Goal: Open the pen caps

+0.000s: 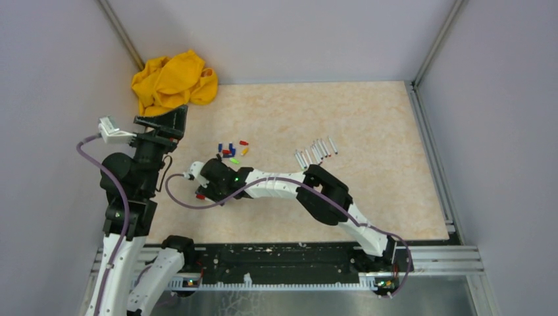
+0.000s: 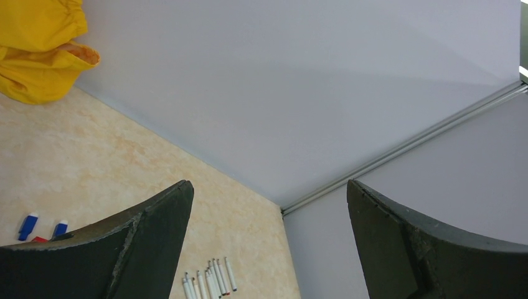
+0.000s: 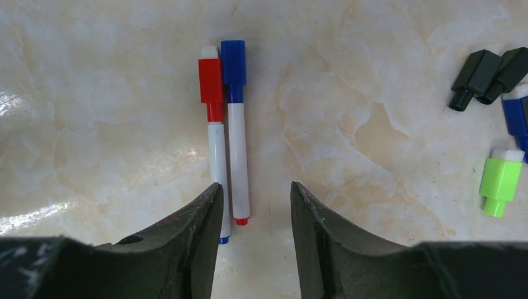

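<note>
Two capped markers lie side by side on the table in the right wrist view, one with a red cap (image 3: 210,81), one with a blue cap (image 3: 233,62). My right gripper (image 3: 255,193) is open and empty just above their lower ends, its left finger over the red-capped marker. In the top view it (image 1: 205,187) hovers low at centre left. Loose caps lie nearby: black (image 3: 479,78), green (image 3: 500,180), blue (image 3: 515,115); they show as a small cluster (image 1: 230,150) in the top view. My left gripper (image 1: 163,122) is raised, open and empty (image 2: 269,184).
A row of uncapped white-grey marker barrels (image 1: 316,151) lies right of the centre, also in the left wrist view (image 2: 208,280). A crumpled yellow cloth (image 1: 174,82) sits in the back left corner. Grey walls enclose the table on three sides.
</note>
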